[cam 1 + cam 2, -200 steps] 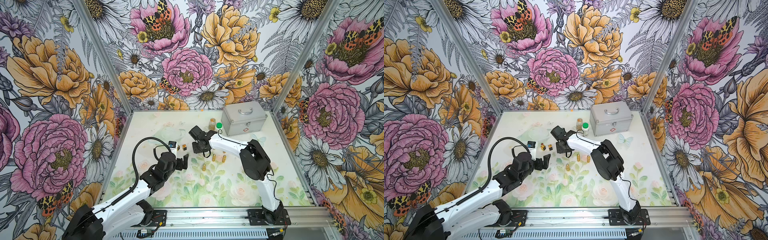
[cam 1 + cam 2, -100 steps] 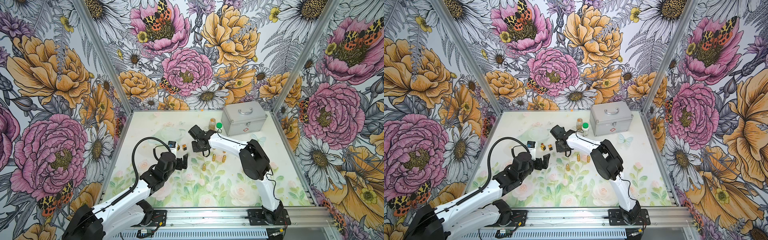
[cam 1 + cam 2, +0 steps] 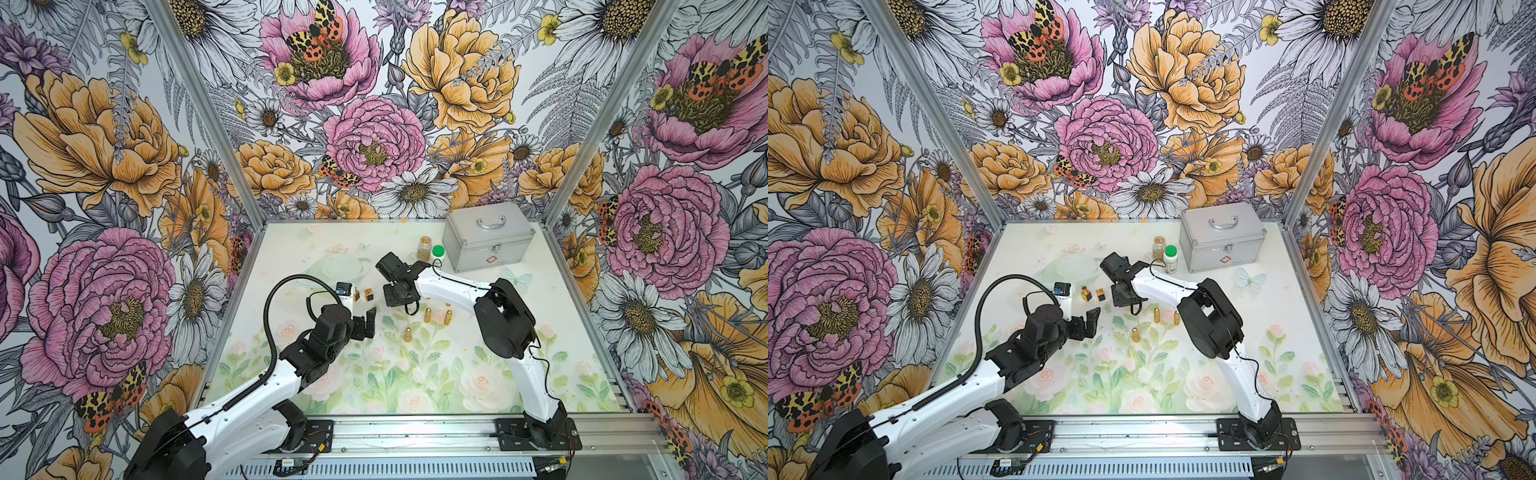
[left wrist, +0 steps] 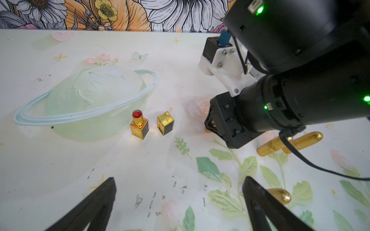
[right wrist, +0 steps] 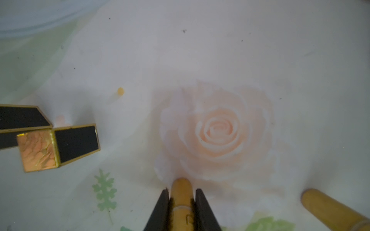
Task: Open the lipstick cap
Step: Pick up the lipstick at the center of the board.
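Fingers (image 5: 160, 210) of the right gripper (image 5: 181, 191), black and tapered, are clamped narrow on the lipstick (image 5: 181, 186). It is a round, matte gold tube whose domed end protrudes past the fingertips, over a rose printed on the mat (image 5: 260, 50). Only the right wrist view shows the fine seam ringing the lipstick between the fingers. A square cap (image 5: 58, 148), glossy black with a mirrored gold top, stands near. A second tube (image 5: 330, 208) lies apart.

Left wrist view: the left gripper (image 4: 179, 180) has its fingers spread wide, holding nothing. A square lipstick (image 4: 139, 125) stands upright and uncapped, just beside the cap but not touching it. Only this view shows its red tip. The right gripper's body hides nearly all of the held lipstick, leaving a gold sliver at the mat. Two tubes (image 4: 274, 145) lie side by side.

Both top views show the right gripper (image 3: 399, 295) pointing down with the held lipstick hidden beneath it. The left gripper (image 3: 368, 322) is near it but apart. Only these views show a smooth metal case (image 3: 488, 237) with a handle at the far edge. Two small bottles (image 3: 424, 248) stand just beside the case.
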Available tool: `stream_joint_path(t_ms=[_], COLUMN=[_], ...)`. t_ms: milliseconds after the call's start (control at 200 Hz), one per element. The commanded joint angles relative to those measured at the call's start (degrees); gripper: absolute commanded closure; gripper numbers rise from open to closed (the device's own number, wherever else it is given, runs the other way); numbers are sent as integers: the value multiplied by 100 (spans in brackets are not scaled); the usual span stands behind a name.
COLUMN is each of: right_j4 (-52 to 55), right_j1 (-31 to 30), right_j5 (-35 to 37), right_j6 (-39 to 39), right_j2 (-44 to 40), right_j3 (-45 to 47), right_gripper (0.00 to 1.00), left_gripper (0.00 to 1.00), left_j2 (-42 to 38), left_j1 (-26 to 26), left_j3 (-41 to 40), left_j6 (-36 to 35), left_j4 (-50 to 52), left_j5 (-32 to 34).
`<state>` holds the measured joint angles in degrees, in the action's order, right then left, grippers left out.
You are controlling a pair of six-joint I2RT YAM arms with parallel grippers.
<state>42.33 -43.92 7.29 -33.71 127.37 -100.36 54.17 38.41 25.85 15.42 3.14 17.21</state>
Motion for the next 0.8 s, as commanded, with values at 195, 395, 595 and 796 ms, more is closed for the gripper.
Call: stream_joint_path(t_ms=[195, 395, 595, 796], right_j4=[-14, 134, 794, 1340], right_j1=[7, 153, 230, 287], right_j5=[-79, -714, -1187, -2003], right_j6=[167, 338, 769, 1031], right_j2=[-550, -1167, -1732, -2151], right_j3=[40, 288, 235, 163], right_gripper=[80, 80, 79, 79], left_gripper=[1, 1, 3, 17], left_j2=[-100, -119, 10, 304], left_j1=[45, 41, 39, -8], left_j3=[-51, -130, -187, -163], left_j6=[-174, -545, -1112, -1849], left_j4=[-164, -430, -926, -1529], left_j5=[211, -8, -474, -1664])
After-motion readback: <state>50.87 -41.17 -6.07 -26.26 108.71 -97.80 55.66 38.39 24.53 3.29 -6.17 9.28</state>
